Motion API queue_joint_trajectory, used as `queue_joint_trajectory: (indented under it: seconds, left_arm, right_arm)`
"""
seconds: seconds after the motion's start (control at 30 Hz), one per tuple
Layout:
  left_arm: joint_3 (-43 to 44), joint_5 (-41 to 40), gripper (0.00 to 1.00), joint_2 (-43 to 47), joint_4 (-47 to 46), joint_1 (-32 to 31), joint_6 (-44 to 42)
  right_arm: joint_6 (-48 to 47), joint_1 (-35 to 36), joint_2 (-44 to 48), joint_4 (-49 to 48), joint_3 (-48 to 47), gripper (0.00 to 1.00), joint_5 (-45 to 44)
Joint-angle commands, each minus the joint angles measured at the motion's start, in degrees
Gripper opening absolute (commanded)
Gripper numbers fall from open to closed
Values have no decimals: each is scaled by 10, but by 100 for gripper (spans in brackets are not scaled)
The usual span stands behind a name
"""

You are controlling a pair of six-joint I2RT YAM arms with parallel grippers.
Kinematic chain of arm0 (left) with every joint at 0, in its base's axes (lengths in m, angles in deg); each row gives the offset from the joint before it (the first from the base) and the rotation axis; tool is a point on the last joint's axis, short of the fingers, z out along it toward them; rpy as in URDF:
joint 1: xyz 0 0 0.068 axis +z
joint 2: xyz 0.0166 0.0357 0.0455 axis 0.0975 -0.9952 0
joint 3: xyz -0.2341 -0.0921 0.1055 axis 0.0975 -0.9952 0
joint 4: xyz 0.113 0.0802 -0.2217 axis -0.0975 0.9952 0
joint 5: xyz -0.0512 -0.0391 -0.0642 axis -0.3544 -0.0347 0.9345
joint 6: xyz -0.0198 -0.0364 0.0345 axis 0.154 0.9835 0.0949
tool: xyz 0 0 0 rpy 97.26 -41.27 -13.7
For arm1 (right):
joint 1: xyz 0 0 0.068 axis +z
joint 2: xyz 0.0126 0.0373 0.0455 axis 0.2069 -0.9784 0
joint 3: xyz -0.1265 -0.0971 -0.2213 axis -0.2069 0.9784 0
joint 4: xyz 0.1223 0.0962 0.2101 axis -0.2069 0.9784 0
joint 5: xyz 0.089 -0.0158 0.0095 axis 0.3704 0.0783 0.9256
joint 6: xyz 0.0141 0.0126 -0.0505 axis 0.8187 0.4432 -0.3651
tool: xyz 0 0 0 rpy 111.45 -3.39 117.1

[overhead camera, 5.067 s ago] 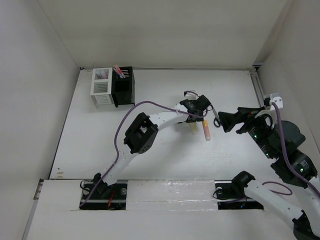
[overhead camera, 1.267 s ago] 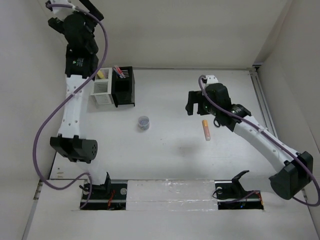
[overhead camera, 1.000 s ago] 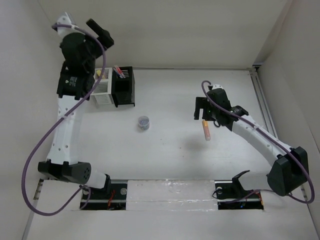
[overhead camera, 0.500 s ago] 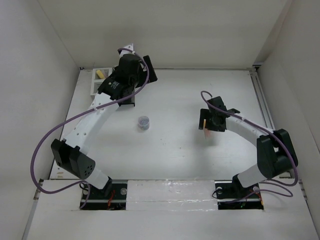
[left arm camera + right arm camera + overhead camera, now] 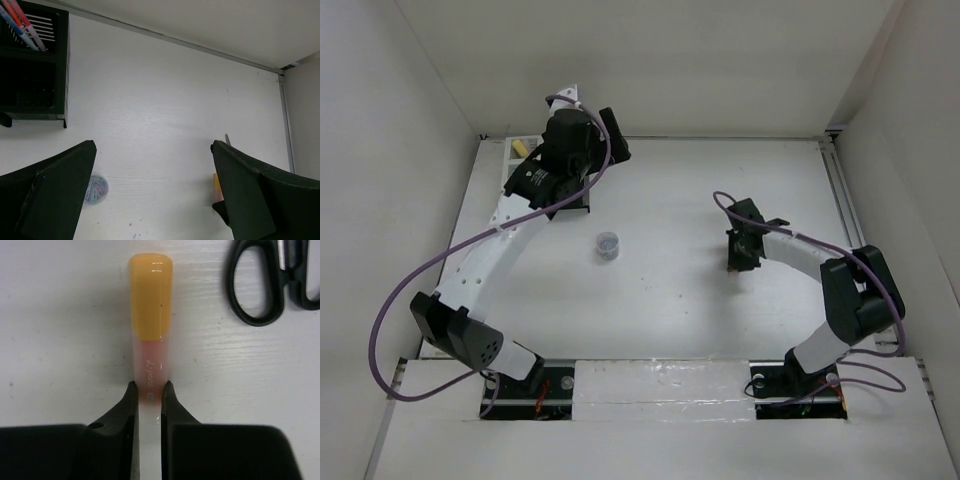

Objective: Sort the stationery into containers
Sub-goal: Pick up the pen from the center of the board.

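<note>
Gripping the orange marker (image 5: pixel 150 295) with the right tool (image 5: pixel 149 390), clenched on the pale barrel well behind the orange cap, flat on the table (image 5: pixel 670 310) and not yet lifted. Leaving the black-handled scissors (image 5: pixel 255 320) just right of the marker, apart from it, and the small round item (image 5: pixel 608 245) well left of the marker. Holding the left tool (image 5: pixel 152 150) released, wide and empty, raised far left of the marker, where the black container (image 5: pixel 35 95) stands with pens upright inside. Probably about to lift and carry. Risky in several ways, judging from this grip: pinching a glossy barrel far from the cap end, so likely to let the marker droop, pivot or slide out on the way up. Swinging a tilted marker to the right could clip the scissors and drag them along. Travelling left from the marker means heading straight for the left arm, hanging over the containers, so could end in a bump or a blocked drop. Releasing a slanted marker may catch it on a container rim instead of dropping it inside.
</note>
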Motion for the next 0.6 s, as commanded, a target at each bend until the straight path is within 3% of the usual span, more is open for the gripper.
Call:
queue_joint_trajectory:
  seconds: [0.0,0.17,0.3,0.43,0.57]
  left_arm:
    - [-16,-6,100,31,-19,-1,-13]
    - [-39,21,100,36,-39,-1,-13]
    - [-95,199,100,64,-113,-1,9]
    - [-168,343,100,89,-214,-1,37]
    - [-206,414,100,90,-259,-1,51]
  right_arm:
    - [9,21,-13,24,-12,2,-1]
    - [9,52,31,14,-18,0,-14]
    - [9,99,152,-38,-24,0,-14]
    - [-4,112,245,-182,7,0,100]
    - [14,129,262,-212,-24,0,137]
